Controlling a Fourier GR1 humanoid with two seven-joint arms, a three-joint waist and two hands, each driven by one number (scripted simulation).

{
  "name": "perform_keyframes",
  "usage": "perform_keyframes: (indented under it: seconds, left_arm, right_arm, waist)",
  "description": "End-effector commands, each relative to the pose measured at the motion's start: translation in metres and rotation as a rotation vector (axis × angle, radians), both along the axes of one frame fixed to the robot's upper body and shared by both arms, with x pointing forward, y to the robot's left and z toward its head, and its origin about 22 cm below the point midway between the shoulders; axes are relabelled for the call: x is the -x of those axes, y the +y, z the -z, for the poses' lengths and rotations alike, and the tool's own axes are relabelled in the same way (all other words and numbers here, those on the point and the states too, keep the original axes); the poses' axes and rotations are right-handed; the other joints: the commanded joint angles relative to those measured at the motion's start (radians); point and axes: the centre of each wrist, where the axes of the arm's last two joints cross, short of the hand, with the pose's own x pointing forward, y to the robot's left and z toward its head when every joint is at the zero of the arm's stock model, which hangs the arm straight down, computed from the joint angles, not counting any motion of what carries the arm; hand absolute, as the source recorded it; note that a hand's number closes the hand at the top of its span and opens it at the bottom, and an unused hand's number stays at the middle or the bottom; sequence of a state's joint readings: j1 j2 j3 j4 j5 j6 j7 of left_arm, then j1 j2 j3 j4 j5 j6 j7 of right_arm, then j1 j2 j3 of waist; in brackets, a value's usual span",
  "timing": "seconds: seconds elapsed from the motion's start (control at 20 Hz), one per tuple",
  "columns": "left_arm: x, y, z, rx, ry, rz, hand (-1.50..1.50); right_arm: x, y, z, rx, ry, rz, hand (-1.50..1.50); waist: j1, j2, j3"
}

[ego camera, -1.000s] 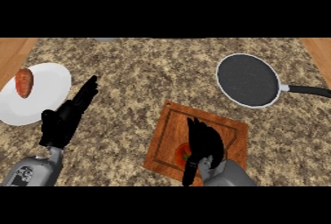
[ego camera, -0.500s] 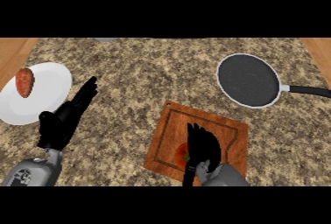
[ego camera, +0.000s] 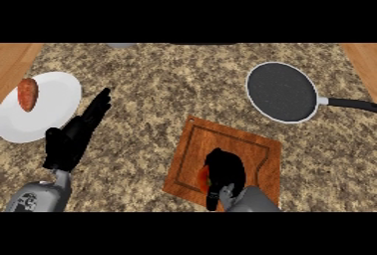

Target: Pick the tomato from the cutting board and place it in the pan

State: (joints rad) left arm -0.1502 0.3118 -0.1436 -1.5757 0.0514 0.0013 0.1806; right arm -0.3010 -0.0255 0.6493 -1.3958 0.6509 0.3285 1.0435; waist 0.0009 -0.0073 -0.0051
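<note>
The tomato (ego camera: 202, 178) is seen only as a red sliver on the near part of the cutting board (ego camera: 247, 144), at the left edge of the right hand (ego camera: 225, 172). Half a second ago the fingers were stretched out almost straight above the board. Now the hand is bunched over the tomato, and more of the fruit is covered. The fingers are curled down round the tomato, the back of the hand is turned upward, and the grey forearm is brought in from the lower edge. Which way the tomato points, and how its long axis lies, cannot be told, since so little of it is shown.

The board is laid askew on the speckled desk (ego camera: 162, 89). The pan (ego camera: 282, 91) is set well apart from it, further back and to the right, with its handle pointed toward the right edge. At the left, the left hand (ego camera: 65, 144) is kept as before: open, fingers straight and aimed up and to the right, just beside a white plate (ego camera: 55, 102) on which a reddish-brown piece of food (ego camera: 28, 94) is laid.
</note>
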Motion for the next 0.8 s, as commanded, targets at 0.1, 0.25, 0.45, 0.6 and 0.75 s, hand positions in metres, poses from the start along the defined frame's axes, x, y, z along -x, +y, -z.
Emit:
perform_keyframes:
  seconds: [0.1, 0.25, 0.45, 0.6, 0.75]
  left_arm:
    - [-0.01, -0.006, 0.004, 0.008, 0.009, -0.003, 0.0]
    - [0.012, 0.012, 0.002, -0.001, -0.009, 0.003, 0.0]
    - [0.011, 0.007, -0.009, 0.005, 0.001, 0.003, 0.0]
    - [0.001, 0.006, -0.007, -0.013, 0.0, 0.001, 0.0]
    - [0.0, 0.014, -0.009, -0.01, -0.001, 0.001, 0.0]
  right_arm:
    - [0.006, 0.013, 0.006, 0.031, 0.014, 0.034, 1.5]
    - [0.005, 0.001, -0.015, 0.044, -0.078, 0.055, 1.5]
    - [0.026, -0.002, -0.012, -0.014, -0.285, -0.055, 1.5]
    - [0.041, 0.011, -0.031, -0.095, -0.481, -0.162, 1.5]
    - [0.054, 0.011, -0.049, -0.103, -0.621, -0.157, 1.5]
  waist:
    - [0.0, 0.007, 0.005]
    - [0.001, 0.006, 0.005]
    - [0.001, 0.005, 0.005]
    - [-0.005, 0.004, 0.006]
    - [-0.009, 0.001, 0.005]
